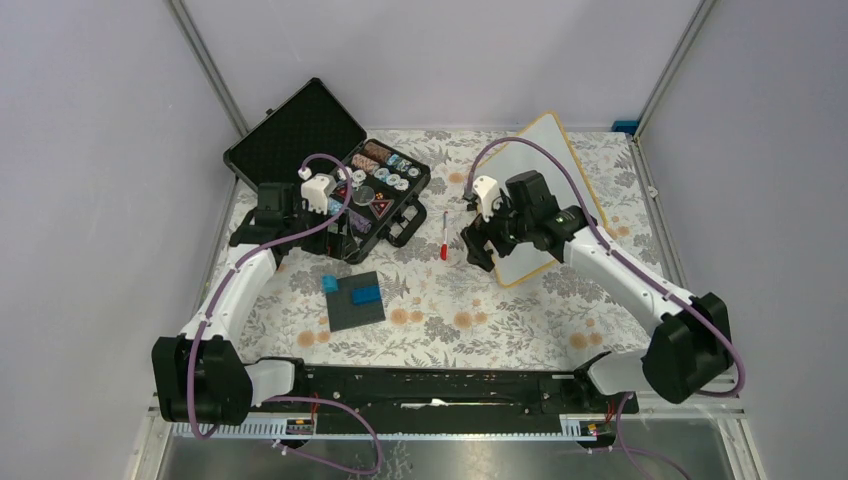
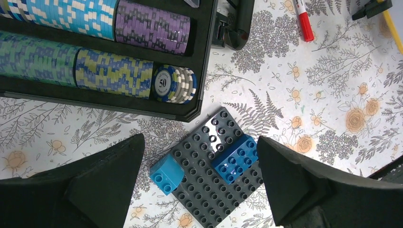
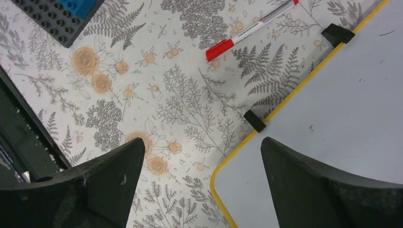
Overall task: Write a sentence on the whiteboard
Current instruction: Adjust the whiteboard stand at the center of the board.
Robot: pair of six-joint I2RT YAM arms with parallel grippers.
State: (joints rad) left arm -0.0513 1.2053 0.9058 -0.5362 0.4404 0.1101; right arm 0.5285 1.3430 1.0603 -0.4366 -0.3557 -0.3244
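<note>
An overhead view spans the table (image 1: 500,310); both close, downward wrist views share the marker (image 3: 247,28).

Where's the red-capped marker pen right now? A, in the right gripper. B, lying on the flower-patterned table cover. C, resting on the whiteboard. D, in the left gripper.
B: the red-capped marker pen lies loose on the flower-patterned table cover beside the wood-framed whiteboard, while the left gripper and right gripper are open and empty.

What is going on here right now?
Nothing is being held yet. The right gripper hovers open over a corner of the whiteboard, whose visible surface carries no writing. The red-capped marker lies on the tablecloth beside the board, untouched. The left gripper, also open, hangs above the grey building plate next to the poker chip case.
</note>
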